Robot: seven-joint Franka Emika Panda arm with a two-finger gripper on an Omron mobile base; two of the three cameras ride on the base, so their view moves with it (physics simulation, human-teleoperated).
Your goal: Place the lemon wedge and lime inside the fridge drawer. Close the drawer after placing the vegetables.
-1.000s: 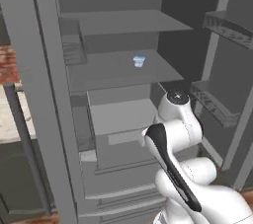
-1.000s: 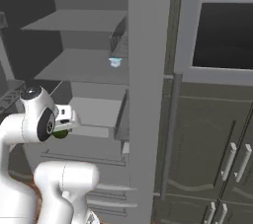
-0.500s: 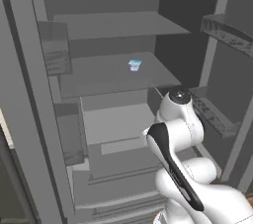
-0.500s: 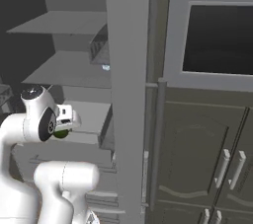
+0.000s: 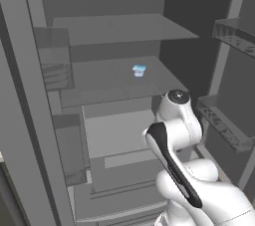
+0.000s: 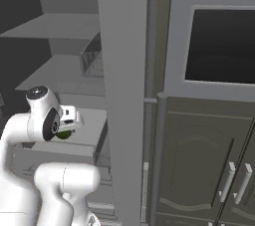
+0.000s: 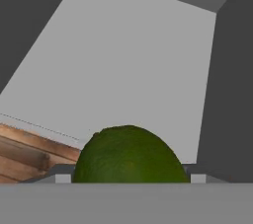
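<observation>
gripper (image 7: 127,181) is clamped on the lime (image 7: 128,154) right above the open fridge drawer (image 5: 117,133), so i'd carry it further over the bin floor and go low before letting go so it doesn't roll.

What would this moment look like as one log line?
holding: lime | fingers: shut on lime | position: above open drawer | drawer: not yet closed

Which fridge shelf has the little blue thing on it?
The second shelf down, right above the pulled-out fridge drawer. The small blue cup stands on it; the top shelf is bare.
</observation>
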